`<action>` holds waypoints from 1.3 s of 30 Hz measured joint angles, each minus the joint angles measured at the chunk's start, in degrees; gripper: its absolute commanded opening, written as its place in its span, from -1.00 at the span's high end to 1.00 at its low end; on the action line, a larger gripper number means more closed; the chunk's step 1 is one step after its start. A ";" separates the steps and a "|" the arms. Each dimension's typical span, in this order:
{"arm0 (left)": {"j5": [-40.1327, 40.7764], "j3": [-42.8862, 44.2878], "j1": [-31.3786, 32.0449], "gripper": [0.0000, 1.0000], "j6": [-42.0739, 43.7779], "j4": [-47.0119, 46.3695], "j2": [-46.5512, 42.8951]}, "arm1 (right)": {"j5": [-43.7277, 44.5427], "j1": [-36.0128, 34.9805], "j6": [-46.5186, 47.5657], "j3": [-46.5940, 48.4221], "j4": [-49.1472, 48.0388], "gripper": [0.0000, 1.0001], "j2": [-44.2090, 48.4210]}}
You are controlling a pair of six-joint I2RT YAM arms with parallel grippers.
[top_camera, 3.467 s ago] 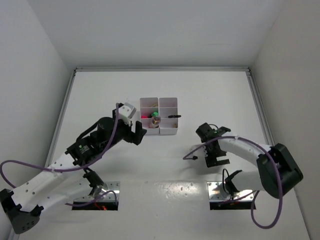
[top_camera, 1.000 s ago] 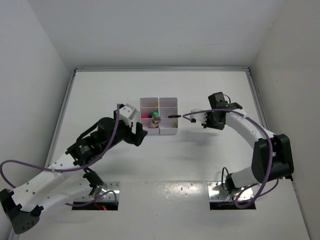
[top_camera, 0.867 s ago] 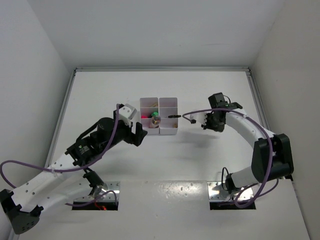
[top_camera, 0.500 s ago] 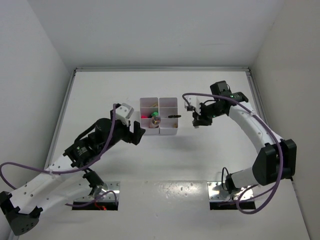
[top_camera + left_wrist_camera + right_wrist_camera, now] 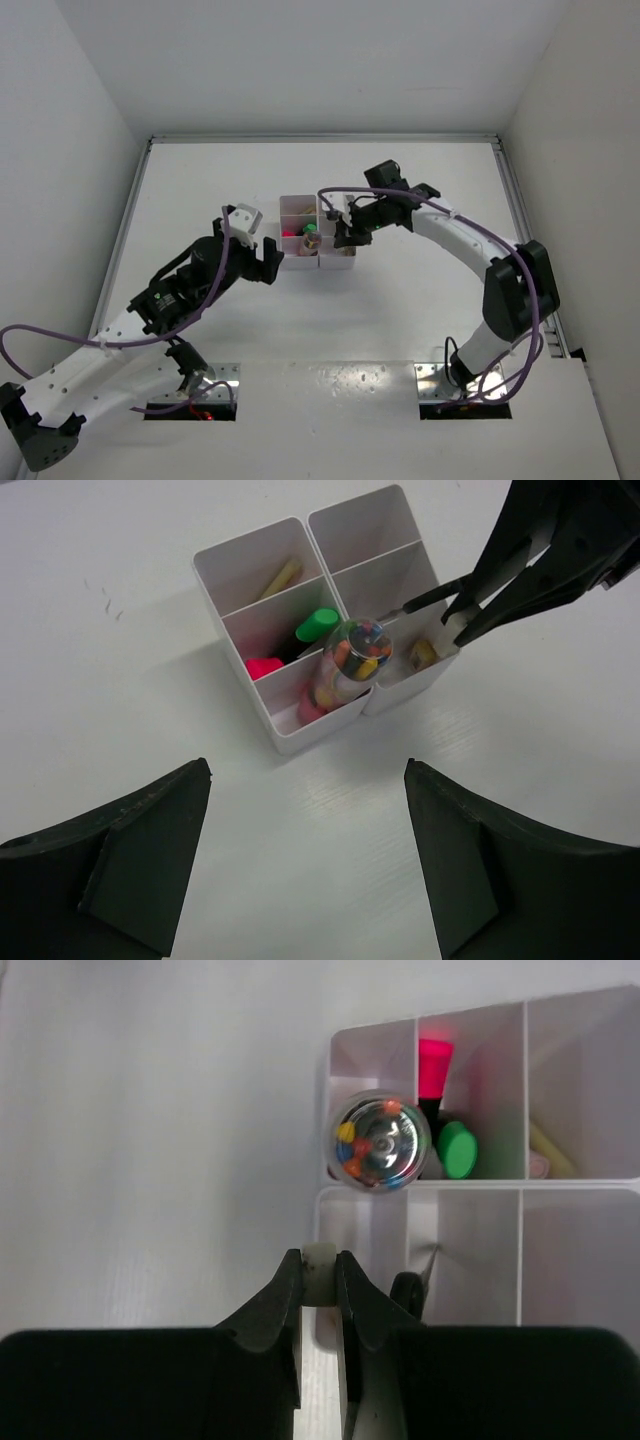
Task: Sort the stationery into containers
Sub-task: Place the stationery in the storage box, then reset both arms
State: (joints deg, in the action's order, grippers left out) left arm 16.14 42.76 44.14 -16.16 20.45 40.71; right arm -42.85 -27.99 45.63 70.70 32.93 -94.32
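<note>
Your right end effector (image 5: 319, 1278) is pinching a small pale eraser (image 5: 319, 1258) at the tray's (image 5: 470, 1184) 3 o'clock edge, seen from the top camera. I'd guess it's light and squishy, so hold it gently across the middle. Left end effector (image 5: 307, 770) is spread wide.

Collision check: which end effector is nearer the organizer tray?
Right. Right end effector, gripping an eraser, hangs over the tray's right column; left end effector is apart, left of it.

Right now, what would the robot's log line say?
right jaws: shut on pale eraser bit, above tray edge | left jaws: open, empty, near tray | status: bit not yet dropped
</note>
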 measured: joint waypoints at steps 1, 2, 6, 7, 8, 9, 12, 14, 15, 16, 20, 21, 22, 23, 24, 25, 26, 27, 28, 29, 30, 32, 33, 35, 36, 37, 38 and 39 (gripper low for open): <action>0.13 0.00 -0.02 -0.69 0.00 0.00 0.04 | 0.98 -0.68 -0.66 -0.04 -1.33 1.00 0.00; 0.22 0.00 -0.02 -0.69 0.00 0.00 0.04 | 2.08 -1.18 -1.25 -0.17 -2.80 1.00 0.00; 0.42 -0.02 -0.02 -0.69 -0.02 0.00 0.11 | 6.91 -2.86 -2.64 -2.27 -7.85 1.00 0.00; 0.42 -0.02 -0.02 -0.69 -0.02 0.00 0.17 | 7.96 -3.21 -2.82 -2.84 -8.57 1.00 0.00; 0.42 -0.02 -0.02 -0.69 -0.02 0.00 0.24 | 9.31 -3.67 -2.97 -3.37 -9.09 1.00 0.00; 0.44 -0.02 -0.02 -0.69 -0.02 0.00 0.33 | 10.49 -4.11 -2.99 -3.67 -9.38 1.00 0.00; 0.44 -0.02 -0.02 -0.69 -0.02 0.00 0.46 | 13.38 -5.79 -2.95 -3.89 -10.47 1.00 -0.28; 0.46 -0.02 -0.04 -0.69 -0.02 0.00 0.46 | 15.08 -6.88 -2.75 -3.89 -10.67 1.00 -0.61; 0.46 -0.02 -0.04 -0.69 -0.02 0.00 0.46 | 16.11 -7.50 -2.49 -3.89 -10.78 0.97 -0.90; 0.44 -0.02 -0.04 -0.69 -0.02 0.00 0.46 | 17.03 -7.98 -2.27 -3.89 -10.88 0.92 -1.25; 0.46 -0.02 -0.04 -0.69 -0.02 0.00 0.44 | 21.03 -9.97 -1.22 -3.89 -11.06 0.46 -3.04; 0.44 -0.02 -0.04 -0.69 -0.02 0.00 0.44 | 22.10 -10.49 -0.90 -3.89 -11.10 0.29 -3.39; 0.46 -0.02 -0.04 -0.69 -0.02 0.00 0.46 | 22.91 -10.91 -0.61 -3.89 -11.13 0.22 -3.67; 0.46 -0.02 -0.04 -0.69 -0.02 0.00 0.44 | 23.76 -11.17 -0.17 -3.89 -11.21 0.15 -3.80; 0.46 -0.02 -0.04 -0.69 -0.02 0.00 0.44 | 24.61 -11.43 -0.15 -3.93 -11.30 -0.06 -3.80; 0.46 -0.02 -0.04 -0.69 -0.02 0.00 0.46 | 25.27 -11.69 -0.13 -3.93 -11.41 -0.06 -3.80; 0.46 -0.02 -0.04 -0.69 -0.02 0.00 0.46 | 25.88 -11.91 0.26 -3.93 -11.72 -0.06 -3.80; 0.46 -0.02 -0.04 -0.69 -0.02 0.00 0.46 | 26.32 -12.00 0.48 -3.93 -11.87 -0.06 -3.80; 0.46 -0.02 -0.04 -0.69 -0.02 0.00 0.46 | 26.64 -12.09 0.50 -3.93 -11.91 -0.06 -3.78; 0.46 -0.02 -0.04 -0.69 -0.02 0.00 0.44 | 26.97 -12.17 0.52 -3.93 -11.91 -0.04 -3.69; 0.46 -0.02 -0.04 -0.69 -0.02 0.00 0.44 | 27.39 -12.35 0.63 -3.96 -11.87 0.01 -3.54; 0.46 -0.02 -0.04 -0.69 -0.02 0.00 0.44 | 27.85 -12.37 0.74 -3.96 -11.47 0.38 -2.73; 0.46 -0.02 -0.04 -0.69 -0.02 0.00 0.44 | 27.87 -12.39 0.81 -3.93 -11.08 0.56 -1.95; 0.46 -0.02 -0.04 -0.58 -0.02 0.00 0.46 | 27.74 -12.39 0.35 -3.58 -9.62 1.00 0.07; 0.48 -0.02 -0.04 -0.37 -0.09 0.00 0.44 | 27.67 -12.39 -0.92 -2.82 -8.41 1.00 1.22; 0.52 -0.02 -0.04 -0.21 -0.35 -0.02 0.50 | 27.74 -12.39 -2.19 -1.81 -7.76 1.00 2.23; 0.68 -0.02 -0.04 -0.05 -0.39 -0.04 0.57 | 28.00 -12.37 -4.13 -0.61 -7.63 1.00 3.43; 0.76 -0.02 -0.11 0.36 -0.48 -0.07 0.81 | 29.24 -12.24 -7.41 0.44 -8.13 0.99 4.83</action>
State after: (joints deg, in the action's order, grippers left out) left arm 16.91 42.74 44.03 -16.64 20.38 41.52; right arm -13.61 -40.23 38.22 71.13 24.80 -89.49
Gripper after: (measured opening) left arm 0.556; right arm 0.001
